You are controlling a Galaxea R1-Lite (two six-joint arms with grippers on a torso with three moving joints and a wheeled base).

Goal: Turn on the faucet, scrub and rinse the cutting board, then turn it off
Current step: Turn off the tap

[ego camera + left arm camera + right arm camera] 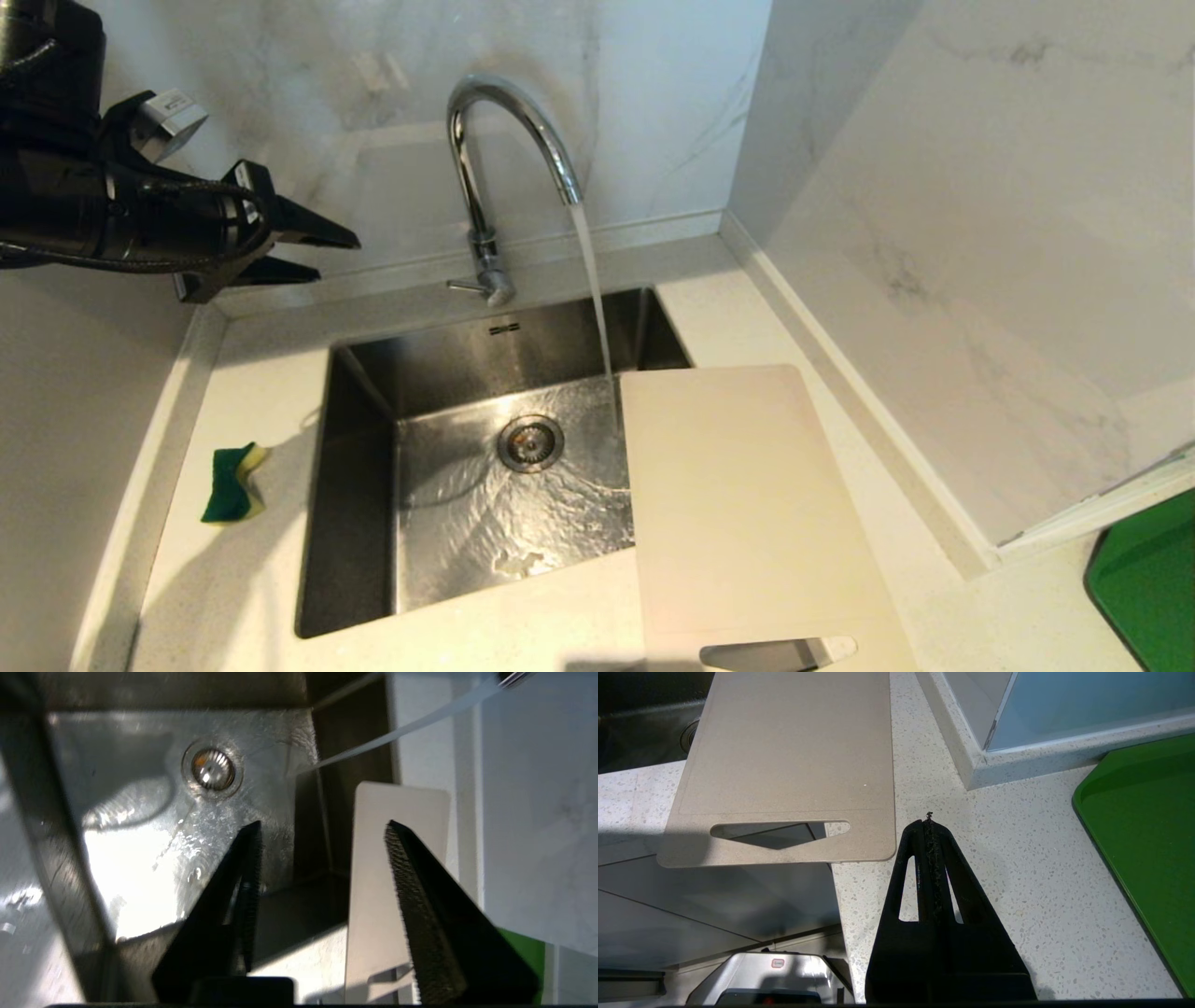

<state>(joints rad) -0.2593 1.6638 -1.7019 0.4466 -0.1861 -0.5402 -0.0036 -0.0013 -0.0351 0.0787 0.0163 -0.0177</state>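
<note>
Faucet (509, 159) is running into sink (359, 392); cutting board (738, 504) is lying across its edge. Left gripper (327, 257) is hovering open, empty; right gripper (929, 821) is sitting closed over worktop (1017, 868).

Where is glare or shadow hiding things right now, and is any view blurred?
Head view: sharp; arm shadow falls across the speckled white counter beside the green-and-yellow sponge.
Left wrist view: strong glare on the wet steel sink floor, walls dark, open left gripper slightly soft.
Right wrist view: clear; shadow covers the cream plastic cutting board handle end.
</note>
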